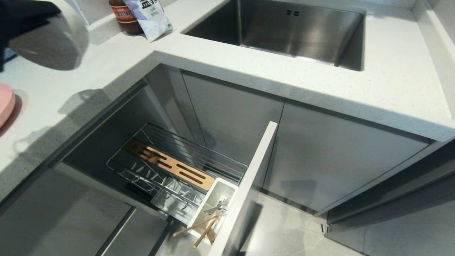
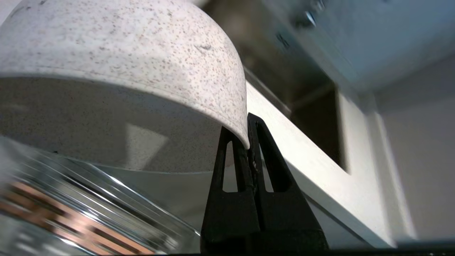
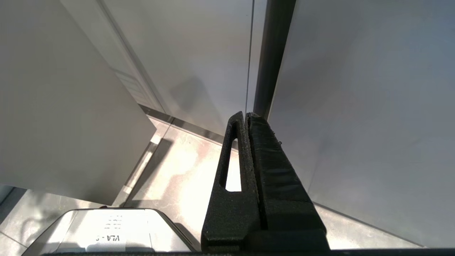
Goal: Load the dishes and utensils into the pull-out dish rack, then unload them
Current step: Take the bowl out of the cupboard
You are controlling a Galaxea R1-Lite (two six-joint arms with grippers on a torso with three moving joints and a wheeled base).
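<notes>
Speckled bowl [image 2: 117, 53], rigid, smooth and probably light yet prone to slip or chip, hangs above the pull-out dish rack [image 1: 170, 167], pinched at its thin rim by the left gripper [image 2: 249, 142]; right gripper [image 3: 246, 117], pressed together, idles near the floor.

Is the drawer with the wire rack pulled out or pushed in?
Pulled out. In the head view the pull-out dish rack sticks out of the cabinet, its white front panel standing away from the neighbouring doors.

One bowl [image 2: 117, 53], one pink plate [image 1: 5, 103], two chopsticks [image 1: 199, 231], one rack [image 1: 170, 167], one cutlery box [image 1: 217, 202], one sink [image 1: 295, 32], one jar [image 1: 122, 16], one packet [image 1: 151, 16].
</notes>
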